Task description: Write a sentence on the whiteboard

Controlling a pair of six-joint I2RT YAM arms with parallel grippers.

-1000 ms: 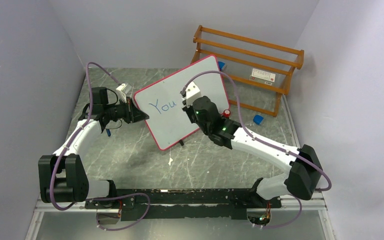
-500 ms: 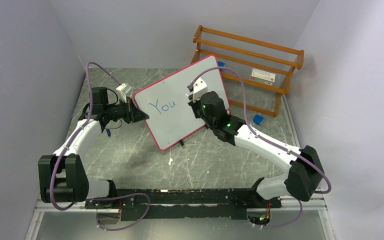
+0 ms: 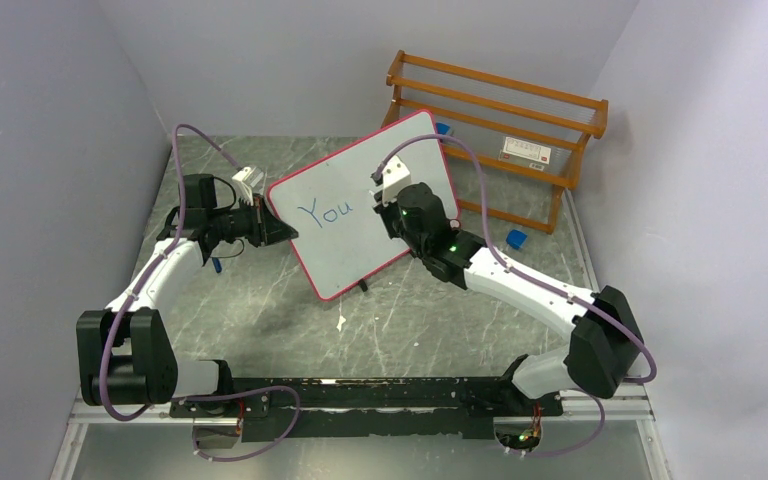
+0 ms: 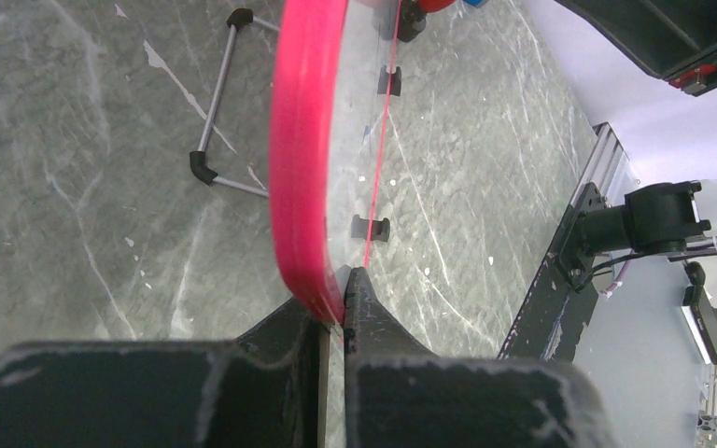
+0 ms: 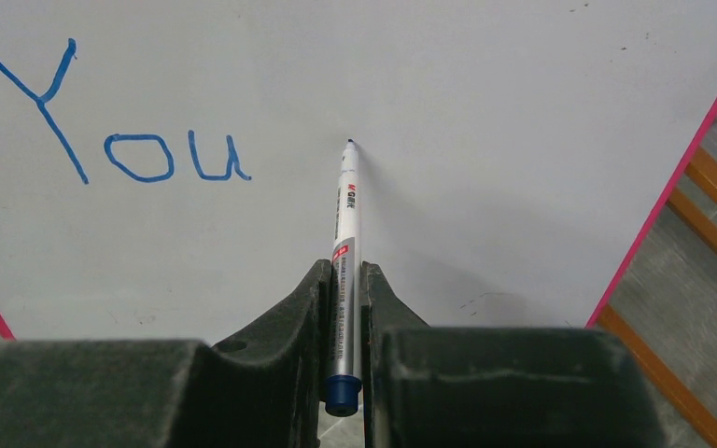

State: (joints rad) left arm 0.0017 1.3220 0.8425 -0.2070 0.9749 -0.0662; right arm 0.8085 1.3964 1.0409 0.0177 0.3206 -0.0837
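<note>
The pink-framed rectangular whiteboard (image 3: 345, 255) is propped on the grey marbled desk (image 3: 400, 320), before the orange wooden rack (image 3: 520, 110). A white marker pen (image 5: 345, 215) is held at its face, right of the blue handwritten "You" (image 3: 326, 211).

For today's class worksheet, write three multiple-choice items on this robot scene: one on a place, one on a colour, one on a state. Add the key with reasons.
1. Where does the wooden rack stand relative to the whiteboard?
A. behind it, at the far right
B. in front of it, by the arm bases
C. to its left

2. The written word "You" is:
A. red
B. black
C. blue

3. The right gripper is:
A. open and empty
B. shut on a marker
C. shut on the board's frame

Key:
1 A, the rack stands by the back wall, beyond the board's far right corner.
2 C, the right wrist view shows blue strokes.
3 B, its jaws close on the marker's barrel.
</note>
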